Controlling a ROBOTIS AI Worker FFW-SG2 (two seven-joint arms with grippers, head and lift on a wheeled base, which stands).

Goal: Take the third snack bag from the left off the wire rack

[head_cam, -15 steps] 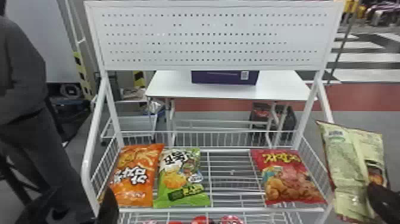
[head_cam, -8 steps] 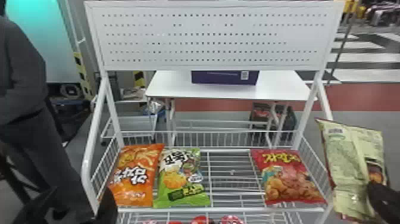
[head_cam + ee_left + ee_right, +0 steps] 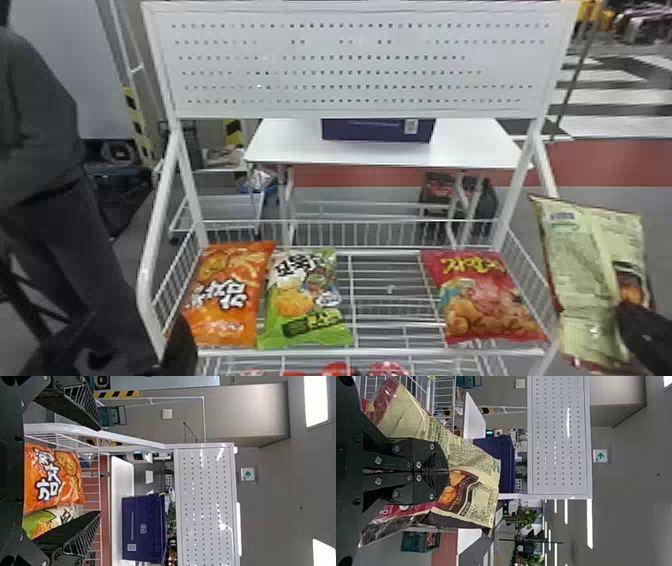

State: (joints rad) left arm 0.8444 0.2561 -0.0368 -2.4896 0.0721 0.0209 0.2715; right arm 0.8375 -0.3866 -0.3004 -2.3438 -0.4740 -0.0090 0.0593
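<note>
1. Right tool is clamped on the pale green snack bag. It pinches low on the bag, near one edge. In the right wrist view its fingers press flat onto the film.
2. The bag sits at 4 o'clock in the head view, outside the right side rail of the wire rack. It stands upright above the tool.
3. On the shelf: orange bag and green bag toward 7 o'clock, then a bare slot, then a red bag toward 5 o'clock. The bare slot matches position three, so I judge the pick done and the current step to be carrying the bag clear.
4. Left tool is at 7 o'clock by the rack's front-left corner, fingers spread, holding nothing. Parked.
5. Keep the clamp force steady. The grip is low and off-centre, so the top of the bag can flop. Move slowly with no wrist roll.
6. Retreat toward 5 o'clock, away from the rail. The bag's lower corner looks close to the front-right post, which is a snag risk, so lift before any sideways move.
</note>
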